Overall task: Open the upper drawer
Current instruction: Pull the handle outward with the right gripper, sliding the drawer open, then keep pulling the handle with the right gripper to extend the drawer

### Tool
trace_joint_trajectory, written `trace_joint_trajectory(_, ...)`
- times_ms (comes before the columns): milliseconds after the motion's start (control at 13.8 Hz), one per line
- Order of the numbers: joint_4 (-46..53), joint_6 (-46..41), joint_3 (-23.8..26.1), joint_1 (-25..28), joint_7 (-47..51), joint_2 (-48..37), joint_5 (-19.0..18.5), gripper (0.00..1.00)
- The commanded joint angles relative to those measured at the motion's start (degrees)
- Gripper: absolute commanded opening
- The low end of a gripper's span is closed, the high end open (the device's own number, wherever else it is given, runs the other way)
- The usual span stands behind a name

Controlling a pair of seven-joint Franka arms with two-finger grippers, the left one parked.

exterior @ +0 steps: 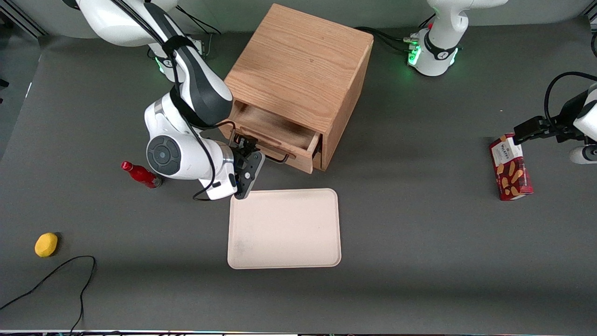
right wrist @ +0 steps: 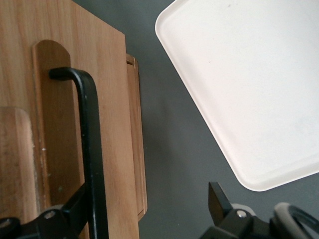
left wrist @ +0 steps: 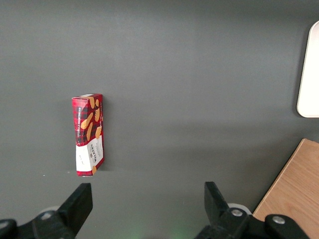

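Upper drawer (exterior: 280,135) of the oak cabinet (exterior: 303,70) stood partly pulled out, its shallow wooden inside showing under the cabinet's top. Its front faced the front camera at a slant, and its thin black handle (exterior: 275,156) ran along that front. In the right wrist view the handle (right wrist: 89,149) appeared as a black bar standing off a recessed strip of the drawer's oak front (right wrist: 60,99).

The gripper (exterior: 246,161) hung in front of the drawer, at the handle's end toward the working arm. Its fingers (right wrist: 222,201) were spread apart: the handle bar passed close by one of them, while the other stood clear over bare worktop. They gripped nothing, and whether the near one touched the bar could not be told.

A pale, cream tray (exterior: 284,228) lay flat on the grey worktop (exterior: 419,233), nearer the front camera than the cabinet and just in front of the drawer, with the gripper above its nearest corner. A small red bottle (exterior: 140,174) lay on its side beside the working arm. A yellow lemon (exterior: 46,244) sat well apart toward the working arm's end of the worktop, with a black cable (exterior: 60,275) curling close by it. A red biscuit box (exterior: 510,167) lay toward the parked arm's end.
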Motion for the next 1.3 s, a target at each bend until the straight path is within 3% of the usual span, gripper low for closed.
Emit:
trace_joint_trajectory(0,2.86,-0.09,0.26,-0.64,-1.92,1.19,-0.44,1.0)
trace_joint_trajectory(650,3.03,2.19,0.26,-0.55,-1.04,2.86,-0.53,1.0)
trace_joint_trajectory(1227,9.01,2.46,-0.18,-1.69,-1.13,6.56,-1.32,1.0)
